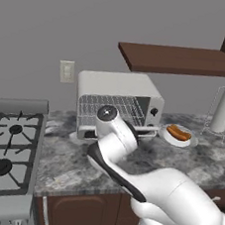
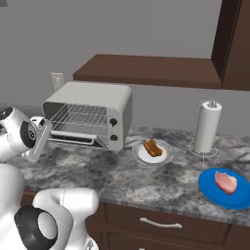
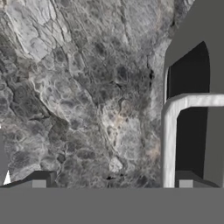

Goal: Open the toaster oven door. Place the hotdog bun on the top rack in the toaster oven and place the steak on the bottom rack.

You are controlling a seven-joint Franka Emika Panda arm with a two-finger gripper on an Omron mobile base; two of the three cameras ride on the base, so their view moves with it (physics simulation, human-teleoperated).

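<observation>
On the tabotop's left end: toaster oven (image 2: 88,114), cavity showing, wire racks visible.
Door: toaster oven door (image 3: 192,109) only partway down, still tilted, pale bar handle (image 3: 168,144) along its front lip.
Tool: tool (image 3: 112,181) hovers low over the marbled tabletop (image 3: 78,87), jaws wide apart, holding nothing; handle sits just beside one fingertip.
Bun: hotdog bun (image 2: 153,147) on white dish (image 2: 163,158), right of oven.
Steak: steak (image 2: 225,182) on blue plate (image 2: 215,193), far right.
Risk: likely snag on the lowered door when lifting away.
</observation>
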